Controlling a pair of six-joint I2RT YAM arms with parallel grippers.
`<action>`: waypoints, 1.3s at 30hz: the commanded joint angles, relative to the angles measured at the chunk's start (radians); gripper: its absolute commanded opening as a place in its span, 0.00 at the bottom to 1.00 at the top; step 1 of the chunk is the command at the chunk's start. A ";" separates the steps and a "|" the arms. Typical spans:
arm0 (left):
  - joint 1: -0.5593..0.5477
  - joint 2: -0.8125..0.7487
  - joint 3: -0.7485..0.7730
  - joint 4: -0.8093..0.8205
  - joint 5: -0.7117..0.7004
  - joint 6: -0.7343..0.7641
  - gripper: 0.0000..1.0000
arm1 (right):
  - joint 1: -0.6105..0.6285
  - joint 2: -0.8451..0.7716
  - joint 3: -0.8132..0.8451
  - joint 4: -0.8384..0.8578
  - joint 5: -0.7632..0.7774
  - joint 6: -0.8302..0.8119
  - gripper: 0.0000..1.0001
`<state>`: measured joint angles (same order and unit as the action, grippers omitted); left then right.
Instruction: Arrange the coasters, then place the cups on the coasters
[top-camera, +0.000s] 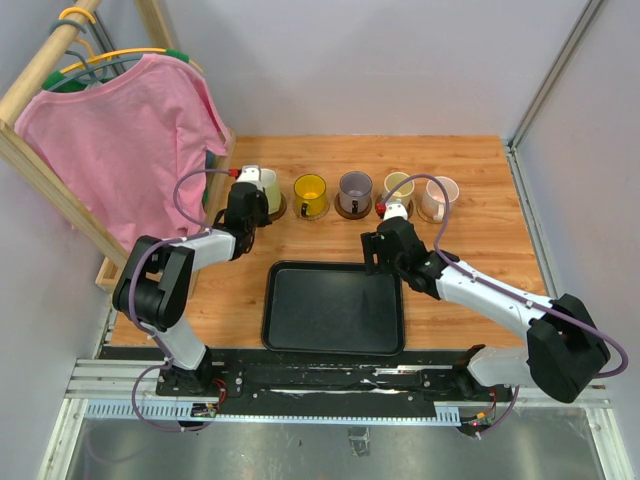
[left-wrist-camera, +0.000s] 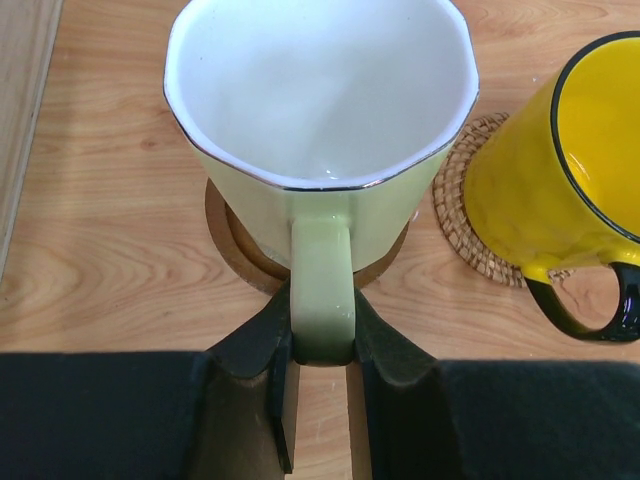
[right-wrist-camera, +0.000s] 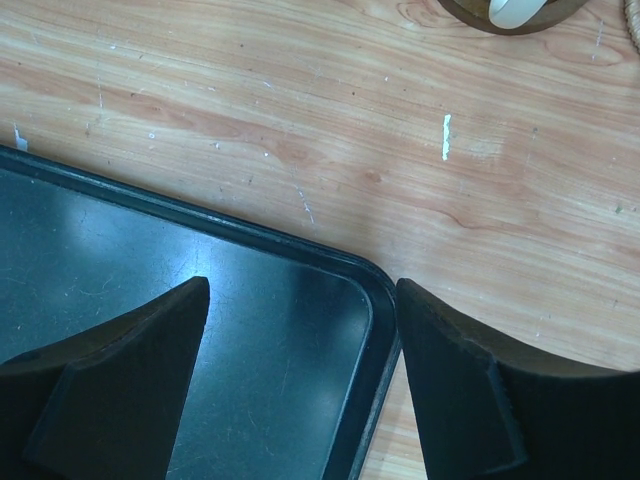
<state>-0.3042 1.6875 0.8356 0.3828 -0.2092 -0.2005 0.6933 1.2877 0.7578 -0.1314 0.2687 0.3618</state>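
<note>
- Top view: five cups in a row along the desk's far edge, apparently each on a coaster. Leftmost, a pale cup (top-camera: 266, 184), touching the left gripper (top-camera: 245, 207). Right gripper (top-camera: 378, 248) above the far right corner of the black tray (top-camera: 333, 305).
- Left wrist view: pinches the pale cup's handle (left-wrist-camera: 322, 285) between nearly closed jaws. Rests on a dark brown coaster (left-wrist-camera: 232, 250), just beside the yellow cup (left-wrist-camera: 530, 190) on its woven coaster (left-wrist-camera: 455, 215).
- Looks glazed and stiff, so likely slippery and easy to chip; probably light, being empty. Best held square and low on the handle, to stop any swing or tilt.
- Right wrist view: hangs wide open, holding nothing, over the tray's corner. Only a sliver of another brown coaster (right-wrist-camera: 500, 15) at the top edge.
</note>
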 joint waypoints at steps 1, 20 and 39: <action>0.005 -0.035 -0.011 -0.040 -0.025 -0.030 0.17 | -0.008 -0.004 0.003 0.010 -0.014 0.001 0.76; 0.004 -0.038 -0.014 -0.111 -0.045 -0.075 0.48 | -0.008 -0.035 -0.025 0.011 -0.031 0.019 0.76; -0.001 -0.117 0.013 -0.066 -0.051 0.000 0.40 | -0.009 -0.016 -0.017 0.020 -0.051 0.021 0.76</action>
<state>-0.3042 1.5627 0.8059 0.3149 -0.2558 -0.2325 0.6933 1.2728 0.7448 -0.1253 0.2245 0.3695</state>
